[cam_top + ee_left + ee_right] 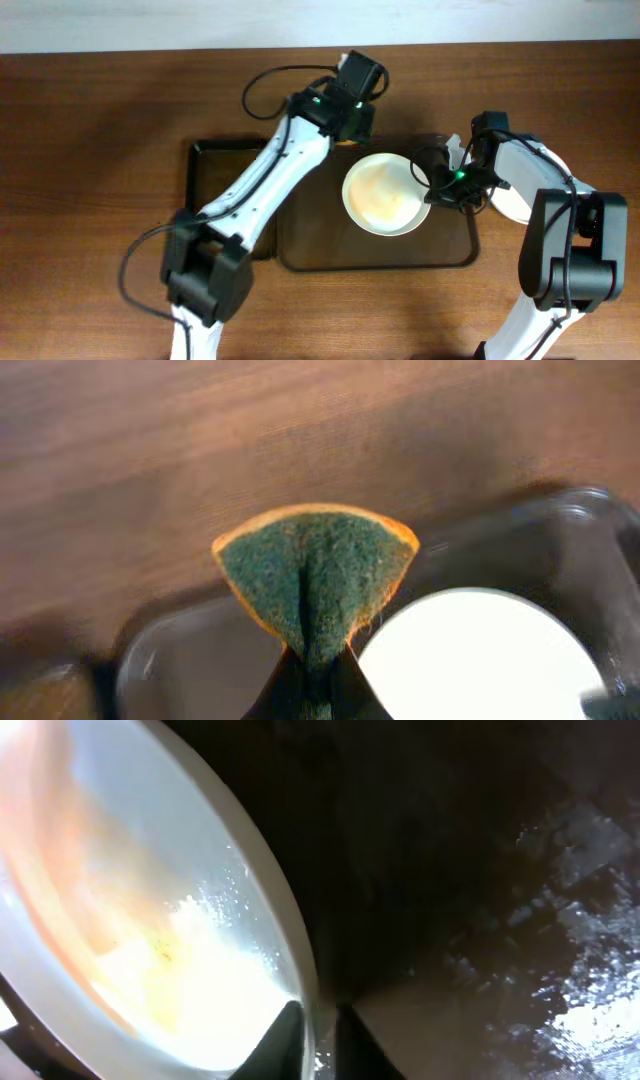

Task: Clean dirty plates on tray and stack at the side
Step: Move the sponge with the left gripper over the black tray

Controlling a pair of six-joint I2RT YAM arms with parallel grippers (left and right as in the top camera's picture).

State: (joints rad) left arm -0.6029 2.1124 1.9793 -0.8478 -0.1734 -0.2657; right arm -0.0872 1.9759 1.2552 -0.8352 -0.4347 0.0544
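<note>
Plate (135, 905) rim sits between the right jaws.

You see a white plate (150, 900) filling the left half of the view, its curved rim sweeping from the top edge down to bottom centre. An orange smear (70, 850) tints its inside, with bright glare and wet specks lower down. Your right gripper (318, 1020) is opening around the rim at the bottom, one dark finger (280, 1042) inside the plate and the other outside. Right of the plate lies the dark tray (470, 870), wet and glinting.
</note>
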